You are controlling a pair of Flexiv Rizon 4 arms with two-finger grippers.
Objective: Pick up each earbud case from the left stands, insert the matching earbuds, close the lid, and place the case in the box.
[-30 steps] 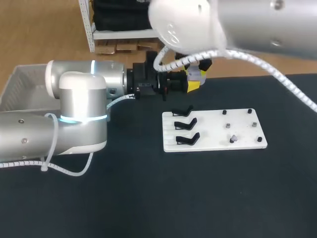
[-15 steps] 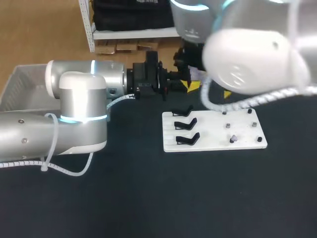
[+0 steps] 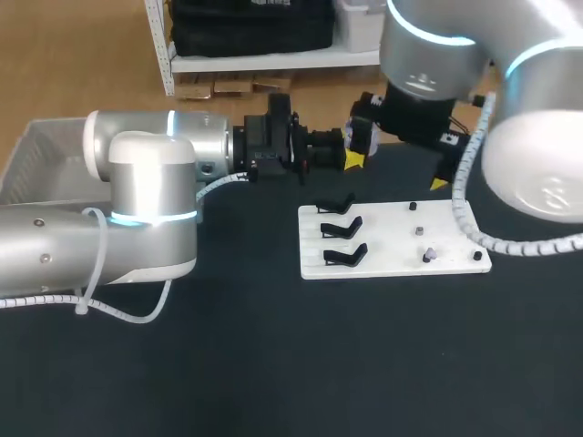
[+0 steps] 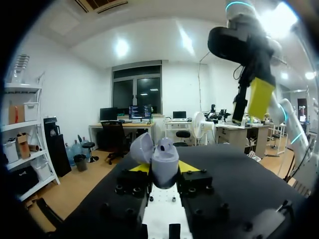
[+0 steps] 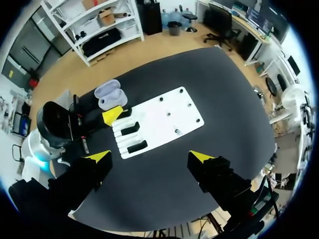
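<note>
Our left gripper (image 4: 163, 168), at the end of the left arm (image 3: 146, 182) lying level across the left of the scene, is clamped on the earbud case (image 4: 160, 158), with a yellow tip against each side of the base. Our right gripper (image 5: 152, 158), on the right arm (image 3: 537, 164) coming in from the far right, hangs high above the table (image 3: 273, 364). Its fingers are spread wide and hold nothing.

We see the grey box (image 3: 27, 146) at the far left, past the table's edge. A white board (image 3: 392, 238) lies flat right of the middle.

The case is held off the table just beyond the board's far edge, towards its left end. It is pale lavender, smooth and rounded, and its lid (image 4: 141, 148) stands open, swung back to one side.

Three black stands (image 3: 344, 255) sit in a row along the board's left side. Small dark pegs (image 3: 428, 257) dot its right half.

The head view shows little of the case, only a pale sliver past the yellow tips. The left wrist view gives us the case close up, along with one yellow finger of our right gripper high above. The right wrist view looks down on both open halves of the case. We cannot tell from any view whether earbuds sit inside. In the right wrist view we make out all three stands, one partly hidden behind a yellow tip.
</note>
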